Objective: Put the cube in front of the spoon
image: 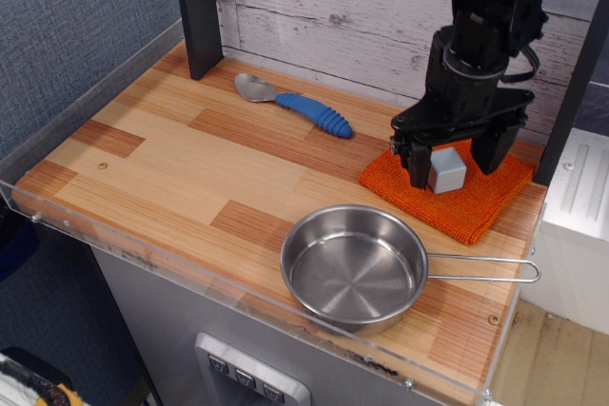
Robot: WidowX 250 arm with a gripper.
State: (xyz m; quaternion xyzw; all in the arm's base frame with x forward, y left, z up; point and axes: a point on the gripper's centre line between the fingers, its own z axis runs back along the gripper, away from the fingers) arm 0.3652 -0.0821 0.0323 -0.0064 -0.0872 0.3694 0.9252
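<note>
The jaws are spread around the cube (446,171) on the orange cloth (476,202); if closed off-centre, the cube could be tipped or the cloth snagged.

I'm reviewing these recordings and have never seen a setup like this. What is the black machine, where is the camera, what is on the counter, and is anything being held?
The black machine is a single robot arm, and its two-fingered gripper points downward. There is one camera, looking down at the wooden counter from the front at an angle.

On the counter, an orange cloth lies at the back right with a small pale grey-blue cube on it. The open gripper fingers stand on either side of the cube; whether they touch it is not clear, so I would not call it held. A spoon with a blue ribbed handle lies near the back wall, and a steel pan sits near the front edge, its handle pointing right.
</note>
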